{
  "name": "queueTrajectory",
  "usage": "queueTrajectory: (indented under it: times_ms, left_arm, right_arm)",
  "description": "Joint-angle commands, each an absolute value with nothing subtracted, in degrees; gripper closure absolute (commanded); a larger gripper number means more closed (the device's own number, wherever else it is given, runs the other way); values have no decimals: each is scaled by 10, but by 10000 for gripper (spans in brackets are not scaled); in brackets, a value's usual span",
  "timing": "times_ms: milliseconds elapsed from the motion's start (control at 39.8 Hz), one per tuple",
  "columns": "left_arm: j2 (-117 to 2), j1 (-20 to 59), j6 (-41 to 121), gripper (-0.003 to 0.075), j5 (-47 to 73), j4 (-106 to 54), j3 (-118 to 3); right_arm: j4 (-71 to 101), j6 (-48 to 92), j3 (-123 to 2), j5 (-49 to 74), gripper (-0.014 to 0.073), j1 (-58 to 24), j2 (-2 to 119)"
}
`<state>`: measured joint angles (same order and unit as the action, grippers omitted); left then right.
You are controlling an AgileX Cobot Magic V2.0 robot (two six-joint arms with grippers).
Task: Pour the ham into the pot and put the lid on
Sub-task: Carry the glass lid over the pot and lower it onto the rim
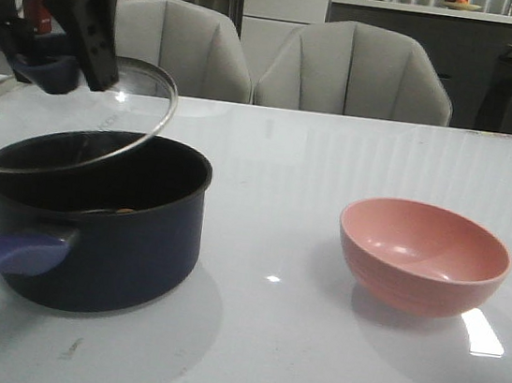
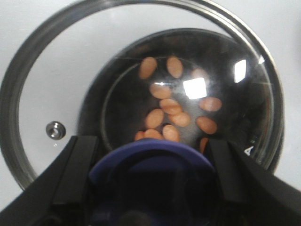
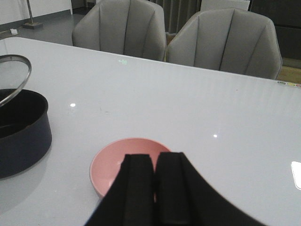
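Left pincer (image 2: 150,188) holds lid (image 2: 42,89) tilted above pot (image 1: 137,233); lettering unreadable.

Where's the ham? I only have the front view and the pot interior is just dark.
Observer: In the pot. The left wrist view looks through the glass lid and shows the ham spread over the bottom.
Operator: Lid centred over the pot?
Observer: No. In that view the pot opening sits toward one side of the lid's rim, and bare table shows through the rest of the glass.
Operator: Right gripper? It's out of my frame.
Observer: The right wrist view shows the right gripper with its fingers pressed together, holding nothing, near the pink bowl.
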<state>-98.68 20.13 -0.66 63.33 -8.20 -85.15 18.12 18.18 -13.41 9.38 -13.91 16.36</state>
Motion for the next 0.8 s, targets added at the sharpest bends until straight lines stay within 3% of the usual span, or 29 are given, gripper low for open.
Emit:
queueTrajectory:
  times_ms: [0,778]
  left_arm:
    - [-982,218,-6,606,646,-93,-895]
    - [-1016,240,-6,606,718,-97,-916]
  right_arm:
    - [184,187,-150,49,451,-141,168]
    - [184,187,-150,50,451,-141,168]
